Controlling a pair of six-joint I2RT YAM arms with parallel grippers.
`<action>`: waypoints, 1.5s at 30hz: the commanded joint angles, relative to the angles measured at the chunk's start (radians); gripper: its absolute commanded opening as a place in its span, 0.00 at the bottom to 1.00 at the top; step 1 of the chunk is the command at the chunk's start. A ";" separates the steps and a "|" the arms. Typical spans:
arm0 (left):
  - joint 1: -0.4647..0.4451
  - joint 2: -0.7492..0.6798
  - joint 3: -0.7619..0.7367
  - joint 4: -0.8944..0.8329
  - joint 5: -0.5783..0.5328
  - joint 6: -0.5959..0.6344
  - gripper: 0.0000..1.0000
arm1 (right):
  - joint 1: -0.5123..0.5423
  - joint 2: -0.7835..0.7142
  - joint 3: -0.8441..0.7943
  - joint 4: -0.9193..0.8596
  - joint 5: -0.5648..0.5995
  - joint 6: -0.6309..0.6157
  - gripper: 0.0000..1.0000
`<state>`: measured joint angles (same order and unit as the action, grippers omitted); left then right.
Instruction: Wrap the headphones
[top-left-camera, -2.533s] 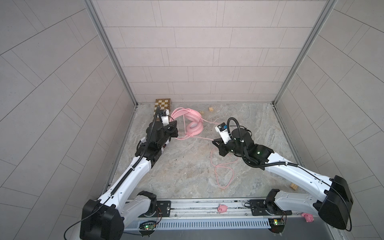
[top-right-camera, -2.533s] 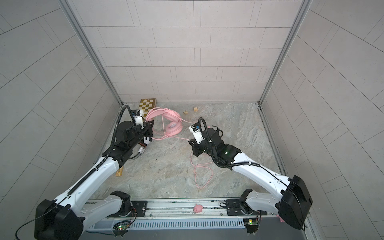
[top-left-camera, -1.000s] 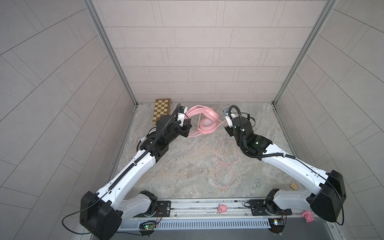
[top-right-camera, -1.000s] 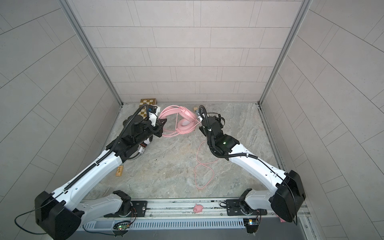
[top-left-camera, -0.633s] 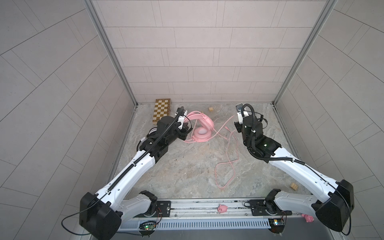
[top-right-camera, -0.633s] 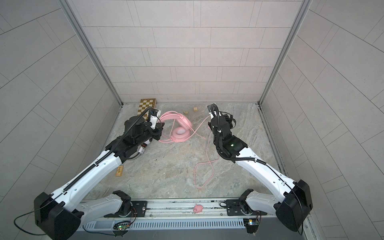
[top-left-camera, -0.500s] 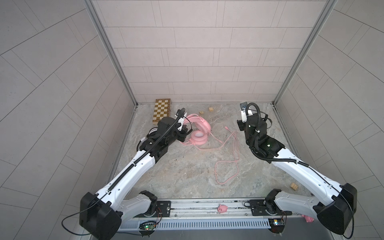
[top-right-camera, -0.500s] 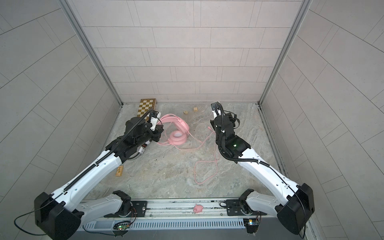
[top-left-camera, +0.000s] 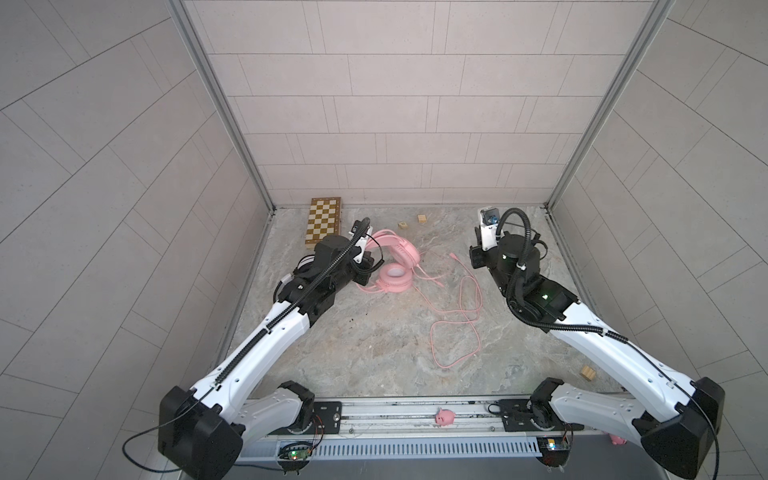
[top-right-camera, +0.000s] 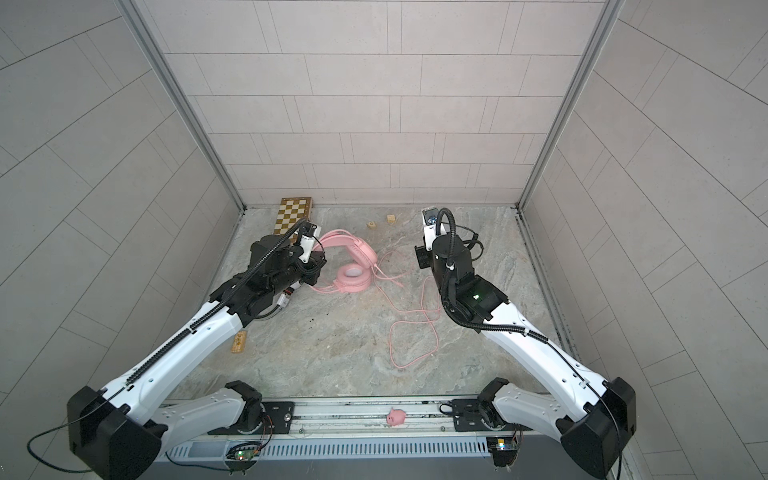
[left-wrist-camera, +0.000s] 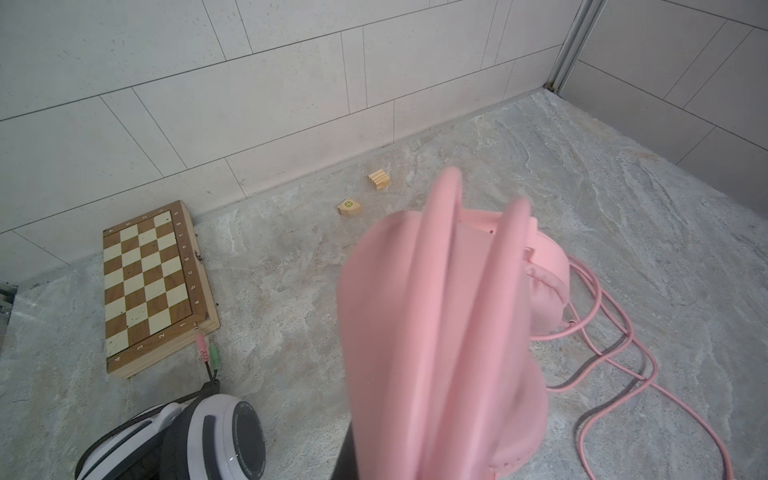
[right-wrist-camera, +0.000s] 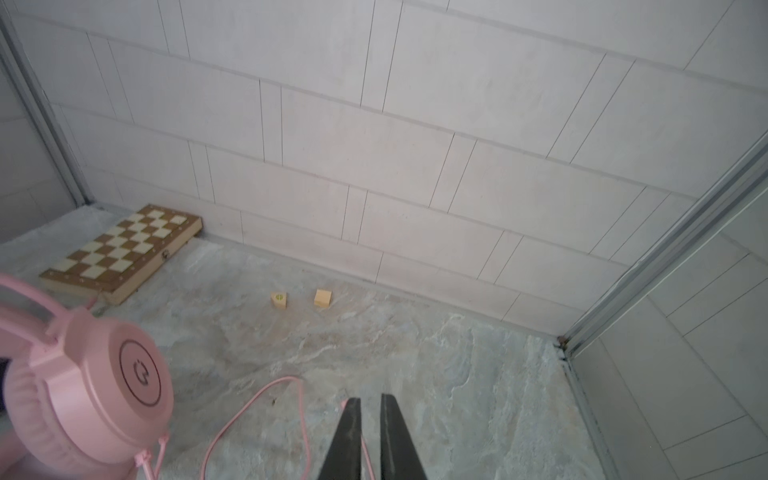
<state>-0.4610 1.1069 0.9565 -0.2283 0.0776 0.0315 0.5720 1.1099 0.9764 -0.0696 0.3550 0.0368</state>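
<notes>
Pink headphones (top-left-camera: 395, 279) held by left jaws, both arms stretched forward, right jaws barely parted

Along one rim of the wooden chessboard (left-wrist-camera: 153, 286) the letters a to h are printed, and along the adjoining rim the numbers 1 to 4. Ring lettering on the white headset (left-wrist-camera: 224, 436) cannot be read. A round emblem is stamped on the pink headset (right-wrist-camera: 137, 376).
</notes>
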 joint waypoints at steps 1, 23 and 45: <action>0.008 -0.065 -0.004 0.118 0.007 -0.013 0.00 | -0.078 0.018 -0.077 -0.121 -0.105 0.173 0.18; 0.072 -0.076 0.252 -0.055 0.123 -0.138 0.00 | -0.198 0.092 -0.391 0.297 -0.806 0.307 0.98; 0.159 -0.023 0.330 -0.055 0.330 -0.330 0.00 | -0.126 0.457 -0.310 0.789 -0.909 0.365 0.92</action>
<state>-0.3271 1.1046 1.2423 -0.4004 0.3355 -0.2127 0.4385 1.5383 0.6830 0.5697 -0.4797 0.3202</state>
